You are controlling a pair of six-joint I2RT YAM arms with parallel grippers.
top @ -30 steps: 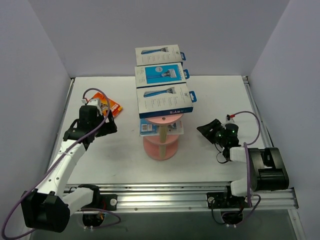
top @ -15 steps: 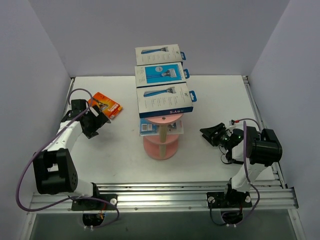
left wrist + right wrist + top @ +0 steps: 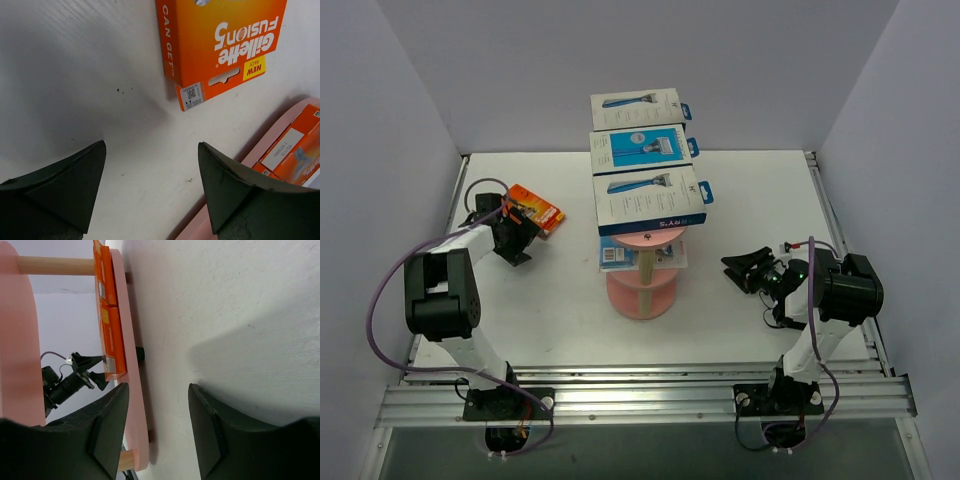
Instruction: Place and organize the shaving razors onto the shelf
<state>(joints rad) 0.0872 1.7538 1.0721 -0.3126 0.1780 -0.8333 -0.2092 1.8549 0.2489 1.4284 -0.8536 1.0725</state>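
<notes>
The pink shelf [image 3: 642, 292] stands mid-table, with three white-and-blue razor boxes [image 3: 649, 201] in a row on its top tier. A blue-card blister pack [image 3: 618, 256] lies on the middle tier. One orange razor pack [image 3: 536, 208] lies flat on the table at the left; in the left wrist view this orange pack [image 3: 221, 41] sits just beyond my fingertips. My left gripper [image 3: 522, 239] [image 3: 151, 149] is open and empty, low over the table. My right gripper [image 3: 744, 268] [image 3: 158, 388] is open and empty, right of the shelf and facing its lower tier [image 3: 126, 345].
More orange packs [image 3: 108, 315] lie on the shelf's lower tier, also seen as orange packs [image 3: 294, 149] in the left wrist view. The beige post [image 3: 56, 265] runs through the shelf. Grey walls close in the table on three sides.
My left arm has folded back toward the table's left edge, its gripper staying close by the orange pack. My right arm has moved too, its gripper shifting only slightly.
</notes>
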